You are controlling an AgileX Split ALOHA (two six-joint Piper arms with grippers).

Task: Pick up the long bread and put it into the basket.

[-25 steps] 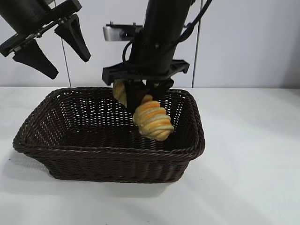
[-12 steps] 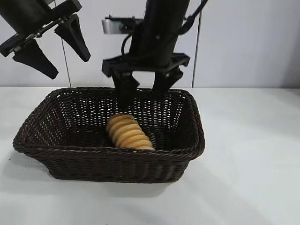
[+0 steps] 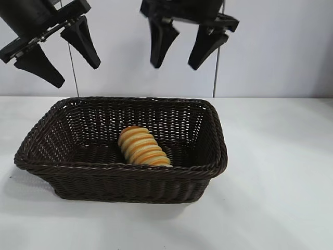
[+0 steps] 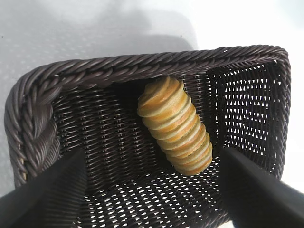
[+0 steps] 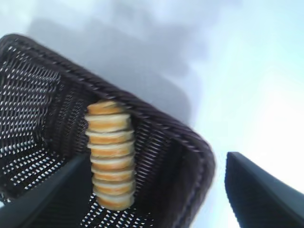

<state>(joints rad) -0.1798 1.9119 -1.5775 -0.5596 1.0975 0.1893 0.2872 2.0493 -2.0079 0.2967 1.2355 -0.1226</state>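
Observation:
The long bread [image 3: 141, 146], golden-yellow with orange-brown ridges, lies on the floor of the dark brown wicker basket [image 3: 208, 169], near its front wall. It also shows in the left wrist view [image 4: 175, 124] and the right wrist view [image 5: 109, 152]. My right gripper [image 3: 183, 58] is open and empty, high above the basket's back rim. My left gripper [image 3: 67, 65] is open and empty, raised above the basket's back left corner. The basket also shows in the left wrist view [image 4: 33, 109] and the right wrist view [image 5: 190, 152].
The basket stands on a white table [image 3: 281, 172] in front of a pale wall. Bare tabletop lies to the right of the basket and in front of it.
My right gripper let go of the long bread, which dropped onto the basket floor. The gripper then rose high above the basket, open. The left arm has not moved.

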